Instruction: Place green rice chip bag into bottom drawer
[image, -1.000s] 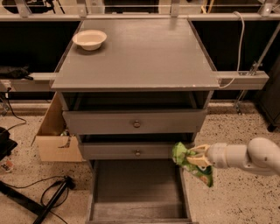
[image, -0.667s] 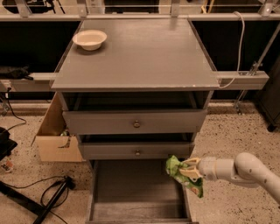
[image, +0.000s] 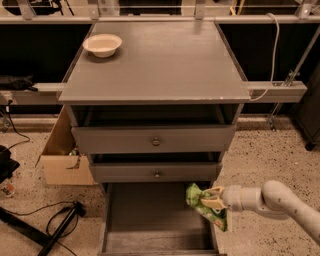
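The gripper (image: 212, 198) hangs low at the right of the cabinet, its jaws clamped on the green rice chip bag (image: 196, 195). The pouch's crumpled top bulges out to the left of the jaws and its tail droops below them and to the right. The bottom drawer (image: 150, 215) stands pulled out, its bare floor lying left of the jaws and below them. Its right wall runs almost directly underneath them.

The step in hand looks like carrying the bag over the drawer before letting go. To do it well, the jaws should travel further left, so that the drooping tail clears the right wall and the whole pouch hangs over the floor. They should also stay beneath the front of the middle drawer (image: 156, 173), which sits above them and to the left. Only after lowering close to the floor should they part, since a light, crinkly pouch dropped from a height may catch the wall and tip out.

The bowl (image: 102, 45) rests on the worktop (image: 160, 70), far above the jaws and to the left, well out of the way.

Against the earlier frame, the gripper has shifted down and a little left. The bag now overlaps the drawer's right edge a little more than before.
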